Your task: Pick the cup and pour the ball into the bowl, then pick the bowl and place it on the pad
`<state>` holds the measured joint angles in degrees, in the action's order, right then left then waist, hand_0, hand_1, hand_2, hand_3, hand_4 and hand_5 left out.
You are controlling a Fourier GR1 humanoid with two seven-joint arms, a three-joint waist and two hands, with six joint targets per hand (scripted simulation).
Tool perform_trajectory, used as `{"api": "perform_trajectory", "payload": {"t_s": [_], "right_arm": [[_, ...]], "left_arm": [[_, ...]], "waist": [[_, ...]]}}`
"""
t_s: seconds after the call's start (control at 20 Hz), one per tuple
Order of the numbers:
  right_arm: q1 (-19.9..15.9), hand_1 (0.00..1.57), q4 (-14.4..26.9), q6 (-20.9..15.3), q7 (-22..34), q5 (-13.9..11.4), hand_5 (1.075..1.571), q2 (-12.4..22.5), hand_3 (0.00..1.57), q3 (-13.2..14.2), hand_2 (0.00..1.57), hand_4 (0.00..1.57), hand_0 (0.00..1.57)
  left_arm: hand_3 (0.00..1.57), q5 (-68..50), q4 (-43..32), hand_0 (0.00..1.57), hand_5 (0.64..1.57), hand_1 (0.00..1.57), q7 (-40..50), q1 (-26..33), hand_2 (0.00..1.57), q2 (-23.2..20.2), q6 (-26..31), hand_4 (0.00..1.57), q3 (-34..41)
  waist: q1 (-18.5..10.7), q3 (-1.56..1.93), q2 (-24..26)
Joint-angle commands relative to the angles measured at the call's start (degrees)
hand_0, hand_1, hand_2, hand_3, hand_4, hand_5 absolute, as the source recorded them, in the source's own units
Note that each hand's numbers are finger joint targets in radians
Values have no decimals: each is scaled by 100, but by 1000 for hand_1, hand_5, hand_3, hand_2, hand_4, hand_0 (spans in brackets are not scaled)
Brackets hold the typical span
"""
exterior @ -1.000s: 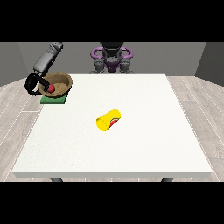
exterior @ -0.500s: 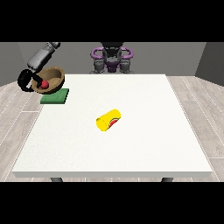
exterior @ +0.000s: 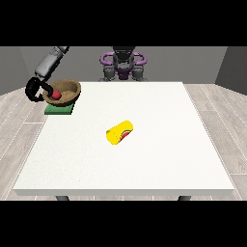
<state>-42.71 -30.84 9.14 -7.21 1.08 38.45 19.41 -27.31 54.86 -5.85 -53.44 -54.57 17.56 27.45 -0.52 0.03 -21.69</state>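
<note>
The hand at the view's left [exterior: 34, 89] was curled around the outer rim of the brown bowl [exterior: 67, 89], holding it tilted, with the rim on the hand's side lower than the far side. The red ball [exterior: 56, 94] sat inside the bowl, close beside the hand's fingers. Directly under the bowl and just to the inner side of the hand lay the green pad [exterior: 59, 110], at the far left corner of the white worktop [exterior: 159, 159]; whether the bowl's base touched the pad could not be told. The grey arm [exterior: 50, 60] ran up and back from the hand toward the top of the view.

The yellow cup [exterior: 120, 131] lay on its side near the middle of the worktop, well apart from the hand, a red print on its side turned toward the camera.

The robot's torso [exterior: 123, 62] stood behind the worktop's far edge. No other hand could be seen.
</note>
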Motion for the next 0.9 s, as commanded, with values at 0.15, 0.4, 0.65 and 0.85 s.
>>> {"api": "perform_trajectory", "payload": {"t_s": [0.15,0.4,0.65,0.85], "right_arm": [[268,1571,311,235,-246,259,1569,66,1256,287,1571,1063,1571],[5,1207,797,-409,-15,384,1562,569,1235,712,1265,0,1207],[-43,704,892,-201,-121,510,1534,594,1002,793,594,0,704],[-348,477,855,-48,282,489,1513,906,692,738,543,0,477]], "left_arm": [[0,-158,-185,0,1528,0,-178,180,0,-270,262,0,269],[0,-310,490,0,1517,0,229,90,0,-224,-21,0,201],[0,-284,651,0,1516,0,125,185,0,-309,-214,0,307],[0,-322,519,0,1515,0,236,166,0,-306,-203,0,246]], "waist": [[69,1,-156],[-181,10,-365],[-50,6,-416],[-1,2,-409]]}}
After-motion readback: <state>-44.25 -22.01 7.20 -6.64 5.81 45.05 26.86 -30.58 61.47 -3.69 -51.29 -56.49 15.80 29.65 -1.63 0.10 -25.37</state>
